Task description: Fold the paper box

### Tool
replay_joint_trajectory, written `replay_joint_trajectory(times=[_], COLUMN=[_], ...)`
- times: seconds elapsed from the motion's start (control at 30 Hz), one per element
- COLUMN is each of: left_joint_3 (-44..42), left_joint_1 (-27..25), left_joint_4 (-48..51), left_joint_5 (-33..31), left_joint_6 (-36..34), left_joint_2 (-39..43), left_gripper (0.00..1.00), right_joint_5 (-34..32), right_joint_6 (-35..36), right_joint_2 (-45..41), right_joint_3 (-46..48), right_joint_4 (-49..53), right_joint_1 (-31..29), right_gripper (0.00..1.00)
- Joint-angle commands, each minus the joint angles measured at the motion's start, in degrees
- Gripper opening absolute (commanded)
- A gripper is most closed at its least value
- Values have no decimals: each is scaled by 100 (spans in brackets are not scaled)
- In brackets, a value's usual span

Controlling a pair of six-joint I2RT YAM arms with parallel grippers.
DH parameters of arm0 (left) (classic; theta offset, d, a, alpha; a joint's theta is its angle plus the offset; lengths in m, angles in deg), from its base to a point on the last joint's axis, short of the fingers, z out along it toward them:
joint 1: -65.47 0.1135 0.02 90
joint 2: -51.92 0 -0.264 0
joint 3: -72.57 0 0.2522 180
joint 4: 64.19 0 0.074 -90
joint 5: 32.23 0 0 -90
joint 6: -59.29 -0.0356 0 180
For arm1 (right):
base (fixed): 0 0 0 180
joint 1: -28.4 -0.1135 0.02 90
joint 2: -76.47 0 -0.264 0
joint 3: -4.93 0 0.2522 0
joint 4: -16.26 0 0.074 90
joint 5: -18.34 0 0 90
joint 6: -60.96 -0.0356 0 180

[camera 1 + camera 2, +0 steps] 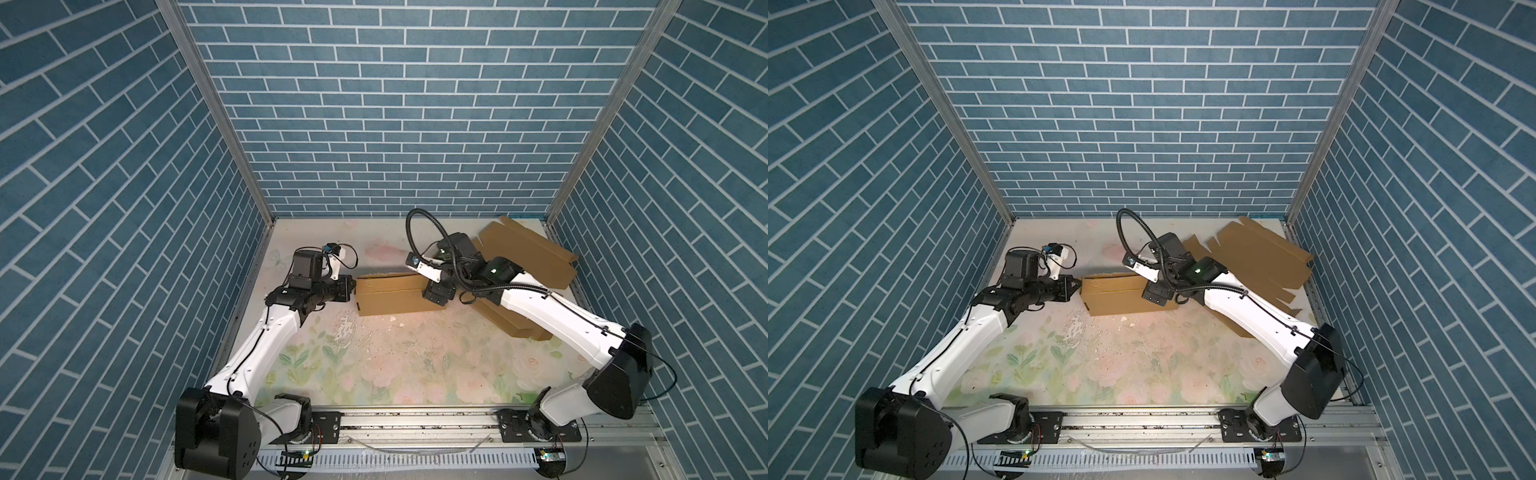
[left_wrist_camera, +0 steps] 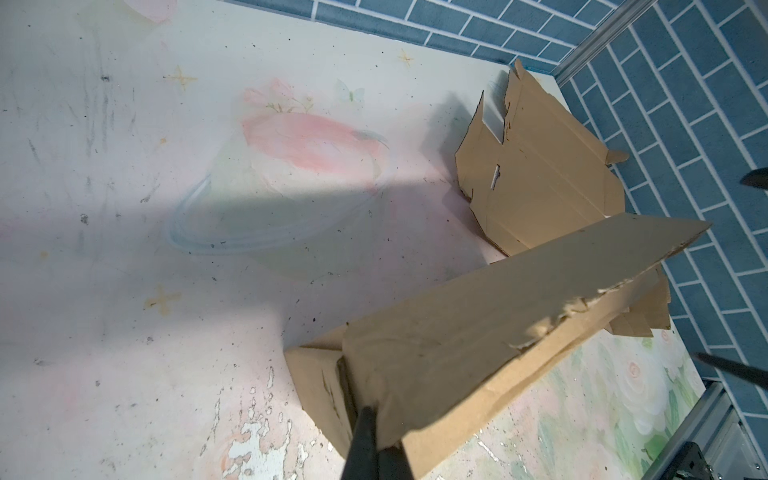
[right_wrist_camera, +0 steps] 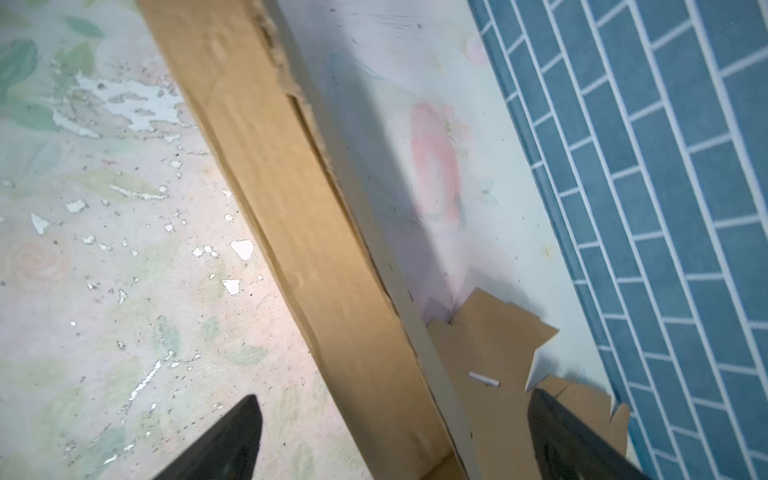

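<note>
The brown paper box [image 1: 390, 296] [image 1: 1117, 297] lies in the middle of the table, long side running left to right. At its left end sits my left gripper [image 1: 353, 286] [image 1: 1077, 286], shut, with its tips touching the end flap. In the left wrist view the closed fingertips [image 2: 368, 415] rest in the seam between the end flap and the top panel of the box [image 2: 478, 332]. My right gripper [image 1: 434, 299] [image 1: 1156, 297] hangs over the box's right end, open. In the right wrist view its fingers [image 3: 232, 436] stand wide on either side of the box [image 3: 291, 208] without touching it.
Flat cardboard sheets [image 1: 528, 253] [image 1: 1262, 257] [image 2: 540, 187] lean in the back right corner. More of them [image 1: 515, 324] lie under the right arm. Blue brick walls close in the floral table [image 1: 395, 365] on three sides, with a metal rail along the front.
</note>
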Motion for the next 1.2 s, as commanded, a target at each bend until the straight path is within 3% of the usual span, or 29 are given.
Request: replay_joint_trajectory(times=[0.0, 0.47, 0.77, 0.93, 1.07, 1.17], left_joint_3=[-201, -205, -196, -188, -144, -58], left_joint_1=[3, 2, 2, 2, 2, 17], left_joint_4=[902, 918, 858, 839, 859, 1010], left_joint_5=[-193, -172, 9, 107, 343, 459], left_joint_6=[-72, -133, -122, -111, -72, -86], left_joint_2=[-207, -245, -172, -141, 44, 247], left_gripper=[2, 3, 6, 10, 17, 29], right_joint_5=[-177, -669, -554, -537, -500, -484], right_joint_6=[1109, 1759, 1622, 1494, 1404, 1332], right_joint_2=[192, 781, 767, 784, 800, 809], right_joint_3=[-30, 146, 420, 618, 738, 811], right_joint_4=[-481, -1172, -1216, -1301, -1366, -1439], right_joint_1=[-139, -451, -502, -502, -499, -501], right_gripper=[99, 88, 55, 48, 36, 34])
